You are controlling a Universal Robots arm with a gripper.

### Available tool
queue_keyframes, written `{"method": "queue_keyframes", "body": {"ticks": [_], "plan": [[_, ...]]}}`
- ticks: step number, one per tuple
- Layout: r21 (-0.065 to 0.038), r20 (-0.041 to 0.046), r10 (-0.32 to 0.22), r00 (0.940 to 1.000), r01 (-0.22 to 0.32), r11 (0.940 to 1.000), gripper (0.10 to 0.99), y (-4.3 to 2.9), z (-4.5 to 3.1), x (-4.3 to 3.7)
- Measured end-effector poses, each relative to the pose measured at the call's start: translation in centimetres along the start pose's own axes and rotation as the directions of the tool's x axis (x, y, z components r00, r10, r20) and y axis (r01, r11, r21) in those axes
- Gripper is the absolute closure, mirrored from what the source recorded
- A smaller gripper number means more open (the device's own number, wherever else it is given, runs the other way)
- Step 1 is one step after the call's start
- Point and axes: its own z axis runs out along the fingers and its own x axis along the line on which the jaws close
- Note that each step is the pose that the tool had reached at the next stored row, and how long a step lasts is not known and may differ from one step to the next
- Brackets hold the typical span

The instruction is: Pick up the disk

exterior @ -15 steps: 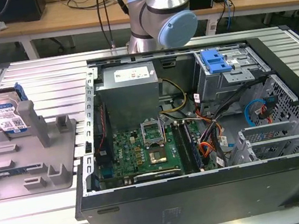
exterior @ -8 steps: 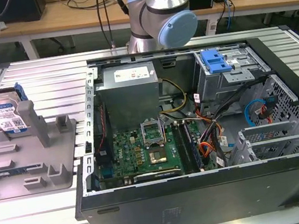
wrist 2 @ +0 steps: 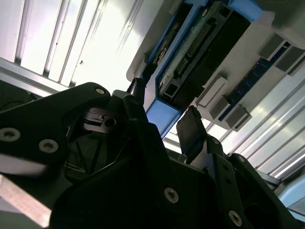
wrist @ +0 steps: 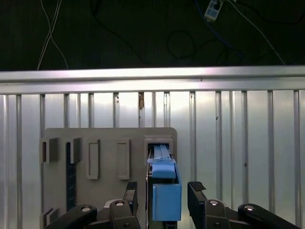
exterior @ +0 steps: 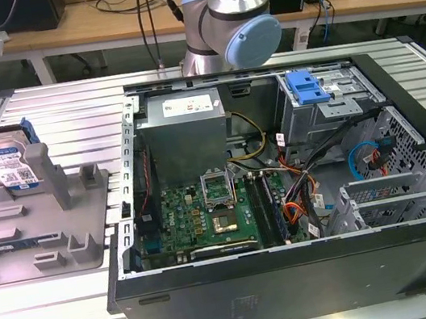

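Silver metal with blue side rails, the disk (exterior: 11,167) stands on edge in its slot in the grey fixture (exterior: 62,234), directly between the fingers (wrist: 196,190) of the gripper (wrist: 163,187), which is spread, with a visible gap on either side of the blue rail in the first wrist view. The pick-up looks barely begun: the gripper straddles the disk, but nothing is pinched or raised. A tall fixture post (exterior: 50,174) rises just beside the disk, close to one finger; the open computer case (exterior: 298,276) lies well apart from the gripper, and nothing appears to overhang the slot.
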Motion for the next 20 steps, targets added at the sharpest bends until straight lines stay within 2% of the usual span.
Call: {"method": "queue_keyframes", "body": {"ticks": [14,15,16,17,20], "plan": [[0.0,-0.0001,0.0,1.0,0.0,1.0,0.545,0.0,1.0,-0.05],[0.0,0.0,0.0,1.0,0.0,1.0,0.624,0.0,1.03,-0.06],[0.0,-0.0001,0.0,1.0,0.0,1.0,0.624,0.0,1.06,-0.05],[0.0,-0.0001,0.0,1.0,0.0,1.0,0.694,-0.01,1.08,-0.05],[0.0,-0.0001,0.0,1.0,0.0,1.0,0.694,-0.01,1.09,-0.06]]}}
